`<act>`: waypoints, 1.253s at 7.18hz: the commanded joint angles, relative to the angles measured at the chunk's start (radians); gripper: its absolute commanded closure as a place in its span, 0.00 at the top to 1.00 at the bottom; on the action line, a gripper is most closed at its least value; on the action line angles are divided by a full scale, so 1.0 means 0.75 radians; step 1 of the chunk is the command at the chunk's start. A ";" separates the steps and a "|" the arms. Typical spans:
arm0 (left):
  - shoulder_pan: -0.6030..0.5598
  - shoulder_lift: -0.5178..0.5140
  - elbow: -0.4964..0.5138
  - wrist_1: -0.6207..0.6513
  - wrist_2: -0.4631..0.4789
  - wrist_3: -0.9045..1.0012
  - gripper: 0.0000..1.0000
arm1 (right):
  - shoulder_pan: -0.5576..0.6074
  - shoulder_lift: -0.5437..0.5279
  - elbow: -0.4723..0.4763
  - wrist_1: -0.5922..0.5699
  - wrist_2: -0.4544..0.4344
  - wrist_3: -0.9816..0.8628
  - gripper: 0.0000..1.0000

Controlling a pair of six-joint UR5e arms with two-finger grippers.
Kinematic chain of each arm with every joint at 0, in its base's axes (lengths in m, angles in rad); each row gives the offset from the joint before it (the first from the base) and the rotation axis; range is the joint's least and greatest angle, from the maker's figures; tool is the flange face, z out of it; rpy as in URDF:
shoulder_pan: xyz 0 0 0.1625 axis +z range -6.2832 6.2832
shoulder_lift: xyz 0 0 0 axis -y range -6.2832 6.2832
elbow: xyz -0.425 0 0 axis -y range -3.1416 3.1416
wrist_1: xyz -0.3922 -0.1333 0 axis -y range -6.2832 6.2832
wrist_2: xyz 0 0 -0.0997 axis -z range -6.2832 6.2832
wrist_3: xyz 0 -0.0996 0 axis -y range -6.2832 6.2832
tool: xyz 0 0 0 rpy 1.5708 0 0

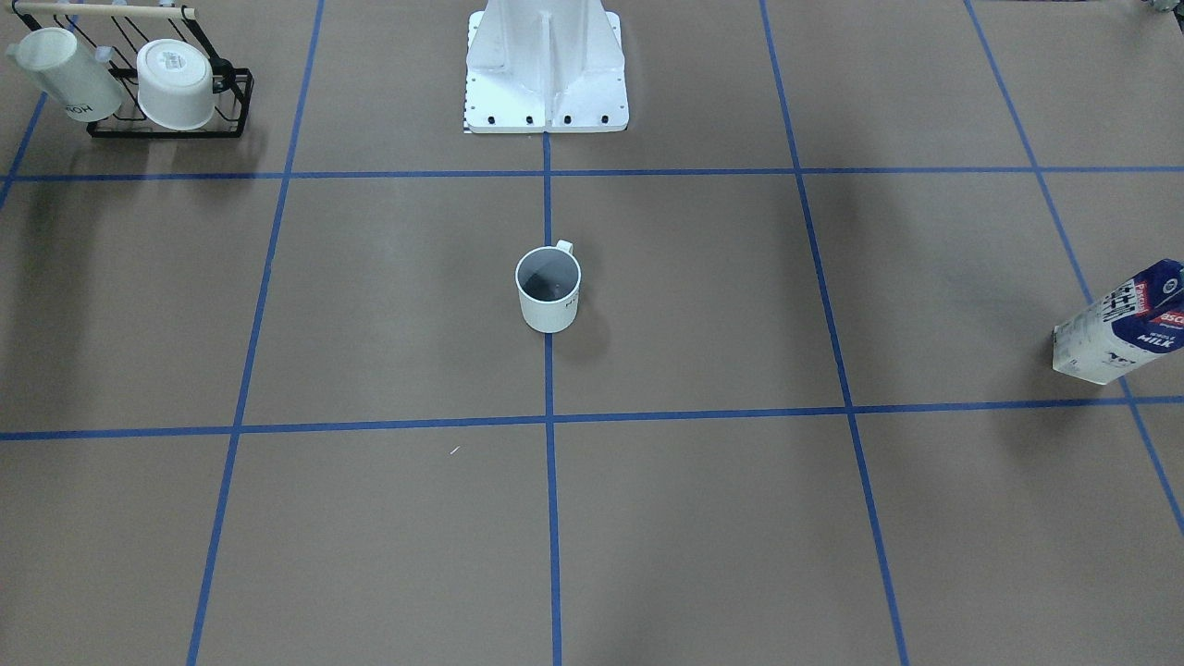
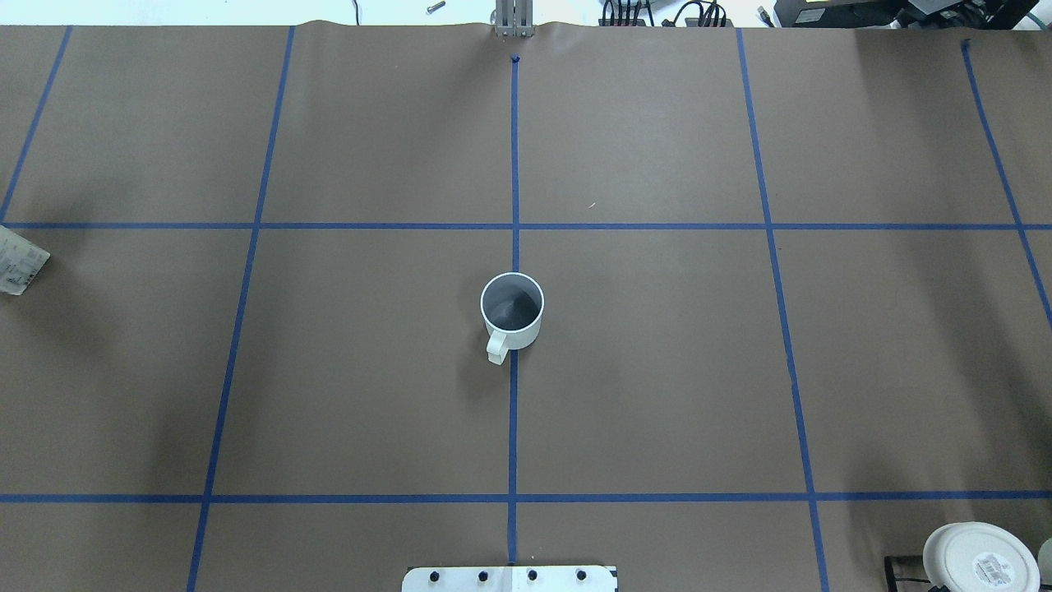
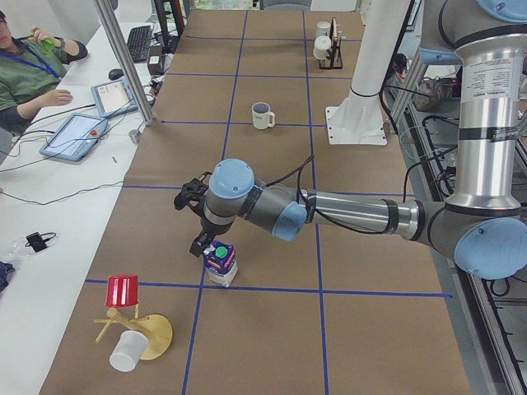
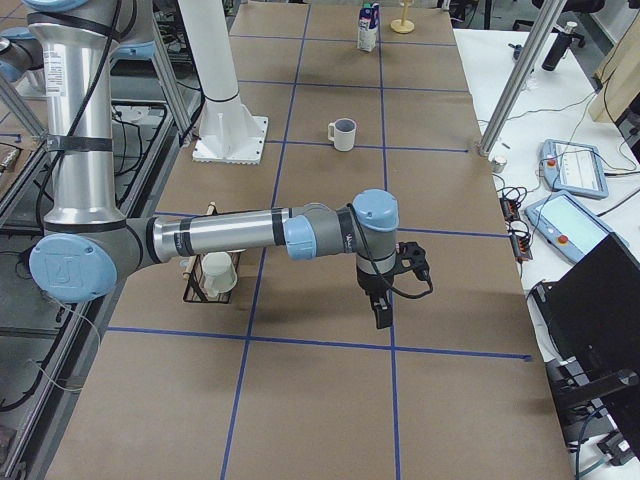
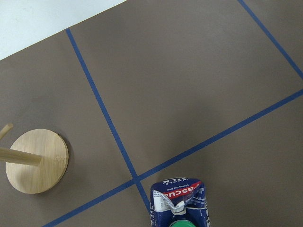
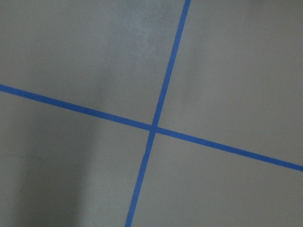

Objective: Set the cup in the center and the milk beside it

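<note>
The cup [image 1: 548,289] is a white mug that stands upright at the table's centre on the blue centre line, also in the overhead view [image 2: 511,308], with its handle toward the robot base. The milk [image 3: 221,262], a navy and white carton with a green cap, stands far out on the robot's left side [image 1: 1124,324]. My left gripper [image 3: 203,243] hovers just above and beside the carton's top; it is open. The left wrist view shows the carton top [image 5: 180,203] at its bottom edge. My right gripper [image 4: 382,316] hangs low over bare table; it is open.
A black wire rack [image 1: 166,125] with white mugs stands on the robot's right side near the base [image 1: 546,65]. A wooden stand [image 3: 123,317] with a red cup and a white cup [image 3: 128,352] lies past the milk. An operator [image 3: 29,62] sits at the side table.
</note>
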 commanded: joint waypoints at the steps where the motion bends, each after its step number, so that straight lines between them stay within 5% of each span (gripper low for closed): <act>1: 0.000 0.000 0.009 0.002 0.000 -0.001 0.99 | 0.028 -0.038 -0.031 -0.101 0.029 -0.027 1.00; 9: 0.090 -0.030 0.090 -0.075 0.012 -0.116 0.99 | 0.030 -0.055 -0.070 -0.105 0.117 -0.012 1.00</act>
